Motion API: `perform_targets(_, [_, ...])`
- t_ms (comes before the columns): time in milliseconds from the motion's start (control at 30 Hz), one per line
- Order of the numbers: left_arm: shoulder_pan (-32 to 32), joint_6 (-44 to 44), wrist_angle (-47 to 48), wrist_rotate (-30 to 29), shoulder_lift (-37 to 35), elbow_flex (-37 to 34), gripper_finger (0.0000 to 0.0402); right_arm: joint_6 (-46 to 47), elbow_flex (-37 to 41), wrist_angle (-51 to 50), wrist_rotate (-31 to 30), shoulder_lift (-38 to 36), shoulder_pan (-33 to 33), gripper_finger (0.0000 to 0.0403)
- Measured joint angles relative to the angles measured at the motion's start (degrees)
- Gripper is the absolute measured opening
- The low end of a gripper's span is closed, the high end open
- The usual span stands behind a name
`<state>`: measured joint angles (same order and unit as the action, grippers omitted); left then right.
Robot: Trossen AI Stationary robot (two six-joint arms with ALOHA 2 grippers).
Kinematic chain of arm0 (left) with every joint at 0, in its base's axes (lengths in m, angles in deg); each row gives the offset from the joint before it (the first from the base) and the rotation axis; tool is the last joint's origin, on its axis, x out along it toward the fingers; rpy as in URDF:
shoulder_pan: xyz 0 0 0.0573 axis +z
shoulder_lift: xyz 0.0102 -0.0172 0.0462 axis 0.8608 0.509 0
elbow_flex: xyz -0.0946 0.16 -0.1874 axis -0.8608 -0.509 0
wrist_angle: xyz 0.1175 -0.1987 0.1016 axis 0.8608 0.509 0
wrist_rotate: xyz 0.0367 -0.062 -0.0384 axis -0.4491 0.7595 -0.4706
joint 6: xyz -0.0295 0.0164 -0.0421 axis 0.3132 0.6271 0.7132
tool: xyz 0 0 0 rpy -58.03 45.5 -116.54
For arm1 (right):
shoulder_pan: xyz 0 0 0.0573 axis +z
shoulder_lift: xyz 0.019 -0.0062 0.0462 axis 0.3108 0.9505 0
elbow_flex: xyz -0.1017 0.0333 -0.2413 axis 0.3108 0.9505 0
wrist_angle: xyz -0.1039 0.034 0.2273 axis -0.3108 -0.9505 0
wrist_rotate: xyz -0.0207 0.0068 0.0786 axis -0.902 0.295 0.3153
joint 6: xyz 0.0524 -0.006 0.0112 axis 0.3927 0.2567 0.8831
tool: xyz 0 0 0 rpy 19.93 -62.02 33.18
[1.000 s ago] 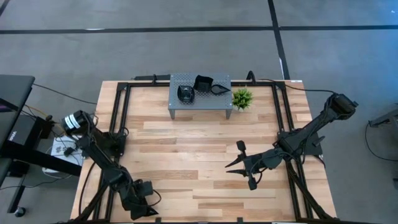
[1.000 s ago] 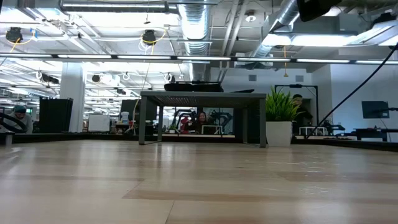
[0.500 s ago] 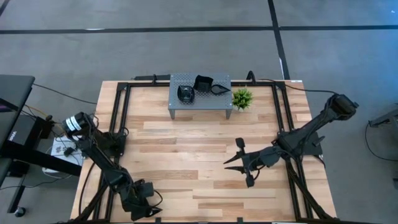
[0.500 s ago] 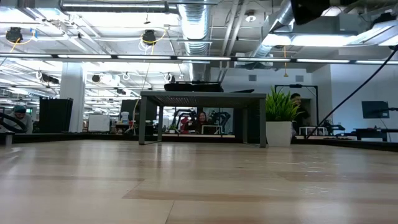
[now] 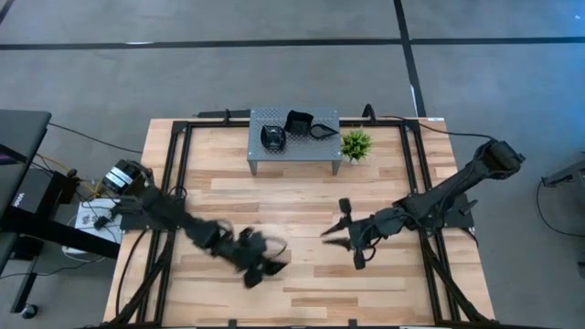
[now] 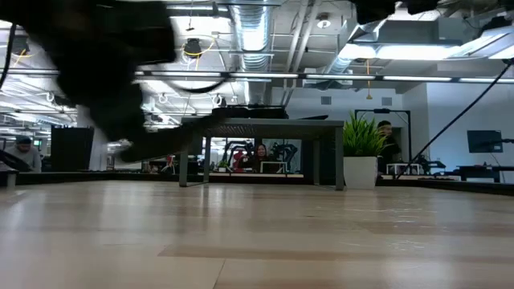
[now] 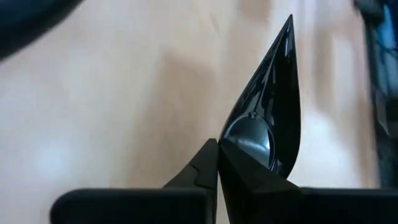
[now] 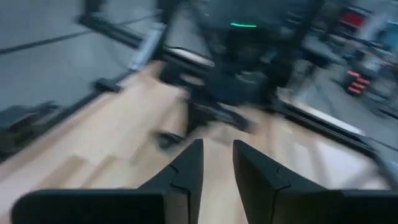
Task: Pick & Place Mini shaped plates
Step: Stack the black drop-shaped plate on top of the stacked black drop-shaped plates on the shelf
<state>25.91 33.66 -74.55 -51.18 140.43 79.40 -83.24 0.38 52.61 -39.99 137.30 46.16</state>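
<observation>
One teardrop plate pinched, two arms over bare wood.
High view: left gripper (image 5: 259, 267) mid-table, right gripper (image 5: 343, 238) near, grey stand (image 5: 294, 146) holding black dishes (image 5: 273, 137). Left wrist view: fingers clamp the teardrop plate (image 7: 268, 118) by its edge; glossy glaze could slip. Right wrist view: fingers parted, empty.

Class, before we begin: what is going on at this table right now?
A two-armed robot is moving small black plates. Its left hand is shut on a teardrop-shaped plate and is above the wooden table, near its front middle. The right hand hovers over the table's right half with nothing between its fingers. More black plates sit on the grey stand at the back, beside a small green plant.
</observation>
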Motion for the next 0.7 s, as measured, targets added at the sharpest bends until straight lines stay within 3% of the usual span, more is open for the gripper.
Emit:
perform_targets(133, [9.22, -9.22, -2.05, -0.35, -0.04, 2.39, 0.001, -0.85, -0.24, 3.74, 5.02, 5.89, -0.17, 0.01])
perform_targets(367, [20.3, -9.41, -4.75, 1.72, -0.07, 2.55, 0.0011, 0.16, -8.01, 2.19, 4.3, 19.45, -3.02, 0.0162])
perform_targets(533, [22.74, -9.37, -4.31, 3.33, 0.0, 2.55, 0.0008, 0.41, -18.23, -9.17, 2.8, 27.75, -5.48, 0.0182])
perform_targets(700, [22.24, -9.49, -2.55, 4.87, 0.02, 2.55, 0.0011, 0.42, -26.85, -22.14, -1.67, 34.9, -6.92, 0.0176])
